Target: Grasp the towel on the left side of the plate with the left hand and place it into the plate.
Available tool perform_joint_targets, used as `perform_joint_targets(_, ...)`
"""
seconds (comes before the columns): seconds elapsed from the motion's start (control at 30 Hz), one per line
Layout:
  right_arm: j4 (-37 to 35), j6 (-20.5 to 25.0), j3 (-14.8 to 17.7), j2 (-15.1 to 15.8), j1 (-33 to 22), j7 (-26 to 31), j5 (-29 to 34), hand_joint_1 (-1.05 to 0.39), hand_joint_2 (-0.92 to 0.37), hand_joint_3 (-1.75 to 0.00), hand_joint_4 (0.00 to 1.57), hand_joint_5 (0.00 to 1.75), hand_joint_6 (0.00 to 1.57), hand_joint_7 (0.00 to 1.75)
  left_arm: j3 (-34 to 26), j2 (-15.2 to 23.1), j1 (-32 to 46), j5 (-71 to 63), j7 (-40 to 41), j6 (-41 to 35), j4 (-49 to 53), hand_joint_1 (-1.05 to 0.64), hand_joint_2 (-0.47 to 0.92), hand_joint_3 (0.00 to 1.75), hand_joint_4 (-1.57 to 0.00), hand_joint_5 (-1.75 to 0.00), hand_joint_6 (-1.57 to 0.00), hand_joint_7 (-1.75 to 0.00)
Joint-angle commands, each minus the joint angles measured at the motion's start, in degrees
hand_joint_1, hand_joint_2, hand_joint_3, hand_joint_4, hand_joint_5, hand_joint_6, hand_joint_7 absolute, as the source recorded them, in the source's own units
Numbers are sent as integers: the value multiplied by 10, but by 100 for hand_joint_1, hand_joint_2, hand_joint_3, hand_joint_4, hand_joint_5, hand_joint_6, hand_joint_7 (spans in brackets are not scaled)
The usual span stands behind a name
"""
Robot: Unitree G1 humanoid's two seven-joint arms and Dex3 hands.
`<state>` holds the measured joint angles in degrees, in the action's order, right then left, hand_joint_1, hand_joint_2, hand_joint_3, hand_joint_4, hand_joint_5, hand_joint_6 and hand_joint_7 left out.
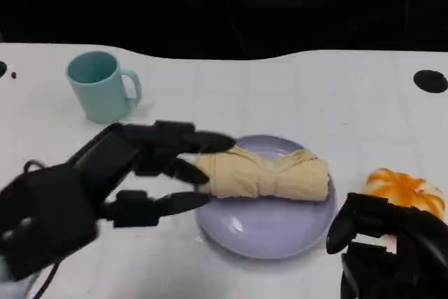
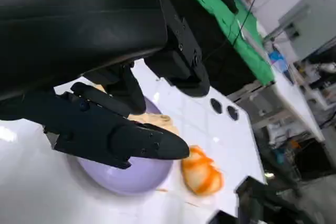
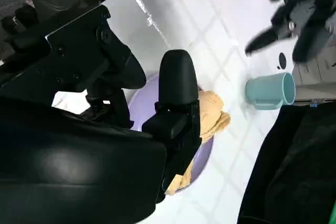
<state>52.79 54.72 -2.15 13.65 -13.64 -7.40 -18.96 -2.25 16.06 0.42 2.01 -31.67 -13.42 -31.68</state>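
Two hands frame the scene. Left hand (image 1: 105, 180), fingers spread and holding nothing, hovers just left of the towel (image 1: 262, 173), which lies in the plate (image 1: 266, 232); placing looks done, withdrawal next. Right hand (image 1: 392, 250) idles beside the plate, its grip unclear.

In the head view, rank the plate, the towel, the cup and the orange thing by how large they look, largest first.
1. Plate.
2. Towel, lying on the plate.
3 and 4. Cup and orange thing look close in size. The right hand covers part of the orange thing, and the cup stands farther back, so no firm order.
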Motion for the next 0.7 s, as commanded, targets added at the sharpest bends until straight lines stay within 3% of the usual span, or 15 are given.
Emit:
perform_joint_targets(0.03, -7, -12, 3, 7, -2, -9, -2, -4, -51, -132, 74, 175, 63, 160, -52, -20, 71, 88, 31, -42, -60, -29, 92, 34, -91, -73, -99, -17)
perform_joint_targets(0.27, -13, -18, 4, 7, -2, -14, 0, -4, -50, -133, 73, 175, 63, 160, -110, -72, 178, 258, 102, -131, -138, -29, 92, 39, -83, -108, -108, -25)
perform_joint_targets(0.43, -25, -30, 9, 12, -3, -25, -1, -4, -50, -134, 73, 175, 63, 160, -110, -78, 231, 295, 132, -135, -152, -28, 88, 61, -77, -130, -80, -97)
perform_joint_targets(0.53, -32, -39, 14, 16, -7, -33, -1, -3, -50, -133, 72, 175, 62, 159, -84, -89, 247, 267, 137, -100, -129, -28, 82, 72, -78, -139, -74, -126)
perform_joint_targets(0.7, -44, -66, 27, 22, -19, -48, -1, -1, -53, -133, 72, 175, 62, 160, -51, -104, 259, 240, 140, -54, -89, -29, 77, 76, -80, -149, -72, -139)
